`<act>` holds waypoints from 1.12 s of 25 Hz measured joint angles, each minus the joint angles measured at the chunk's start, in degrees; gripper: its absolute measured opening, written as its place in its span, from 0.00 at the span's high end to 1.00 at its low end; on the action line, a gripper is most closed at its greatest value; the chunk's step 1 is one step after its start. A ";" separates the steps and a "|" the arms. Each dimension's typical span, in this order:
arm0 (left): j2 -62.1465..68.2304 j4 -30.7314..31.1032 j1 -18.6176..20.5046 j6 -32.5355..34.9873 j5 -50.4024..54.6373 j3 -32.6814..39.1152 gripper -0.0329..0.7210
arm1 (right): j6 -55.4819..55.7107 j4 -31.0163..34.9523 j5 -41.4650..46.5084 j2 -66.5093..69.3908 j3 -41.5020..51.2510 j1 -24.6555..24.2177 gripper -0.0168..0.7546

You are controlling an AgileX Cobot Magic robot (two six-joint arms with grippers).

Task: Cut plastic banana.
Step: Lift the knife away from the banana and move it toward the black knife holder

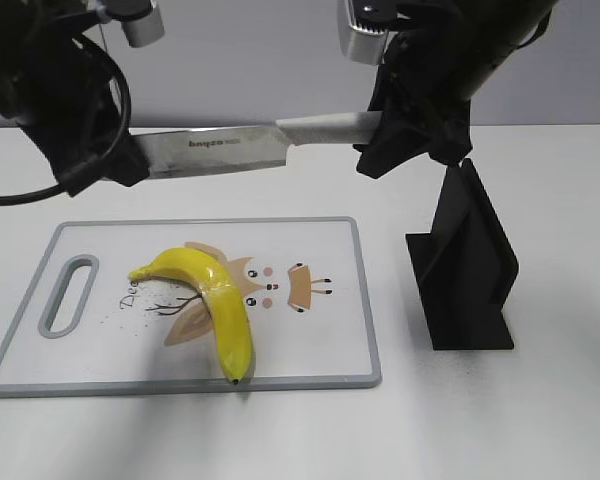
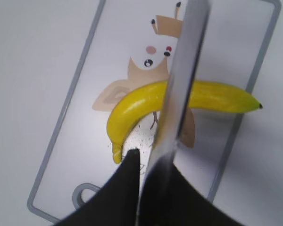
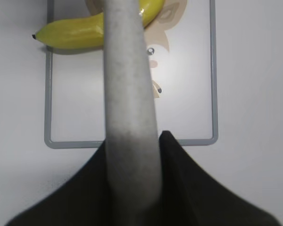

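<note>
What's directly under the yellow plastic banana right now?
The white cutting board with the grey rim, lying on the white table. The yellow plastic banana covers part of the board's printed deer picture; that part cannot be seen.

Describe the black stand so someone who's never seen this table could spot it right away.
Find the grey-rimmed cutting board with the plastic banana on it. Just off its right edge stands the black stand, upright and angular, the only dark thing resting on the white table.

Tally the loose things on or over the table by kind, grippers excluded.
Banana: 1
Knife: 1
Cutting board: 1
Black stand: 1
Total: 4
</note>
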 joint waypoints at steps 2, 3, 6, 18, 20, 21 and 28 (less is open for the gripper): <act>0.00 -0.47 0.33 -0.81 -1.03 0.00 0.65 | 0.38 -0.75 0.00 0.00 0.00 -0.19 0.71; 0.00 -0.70 0.41 -0.94 -1.39 0.00 0.53 | 0.44 -0.89 0.00 0.00 0.00 -0.27 0.72; 0.00 -1.52 0.41 -1.12 -1.71 0.00 0.22 | 0.92 -0.94 -1.00 0.00 0.00 -0.27 0.72; -3.71 2.25 4.00 -14.26 -3.33 -5.86 0.10 | 7.69 -14.63 -3.19 0.00 0.00 -0.77 0.73; -4.52 3.95 6.39 -21.32 -3.39 -7.96 0.11 | 11.48 -14.88 -3.19 0.00 0.00 -0.77 0.73; -4.77 5.07 7.77 -24.27 -2.96 -8.61 0.12 | 14.50 -14.88 -3.19 0.00 0.00 -0.77 0.73; -5.25 17.17 16.22 -44.54 7.75 -9.42 0.17 | 41.91 -16.17 0.61 0.00 -2.08 -0.77 0.73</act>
